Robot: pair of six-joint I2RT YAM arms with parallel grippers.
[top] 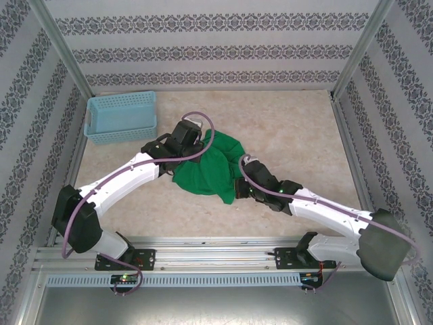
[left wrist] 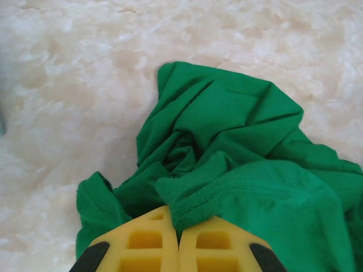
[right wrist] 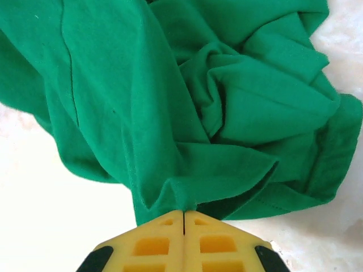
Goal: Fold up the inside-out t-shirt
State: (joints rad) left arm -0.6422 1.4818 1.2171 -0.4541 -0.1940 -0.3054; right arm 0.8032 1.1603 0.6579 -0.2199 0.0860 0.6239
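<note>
The green t-shirt [top: 208, 169] lies bunched in a crumpled heap at the middle of the table, between the two arms. My left gripper [top: 177, 157] sits at the heap's left edge; in the left wrist view its yellow jaws [left wrist: 178, 224] are shut on a stitched hem of the t-shirt [left wrist: 238, 147]. From the right, my right gripper [top: 238, 188] meets the heap's lower right edge. Its jaws [right wrist: 184, 214] are pressed together on a fold of the t-shirt [right wrist: 170, 90], which rises in loose folds ahead of them.
A light blue mesh basket [top: 122, 116] stands at the back left of the table. Patterned walls and metal posts close in the table on three sides. Bare beige tabletop [top: 298, 128] stretches to the right and behind the cloth.
</note>
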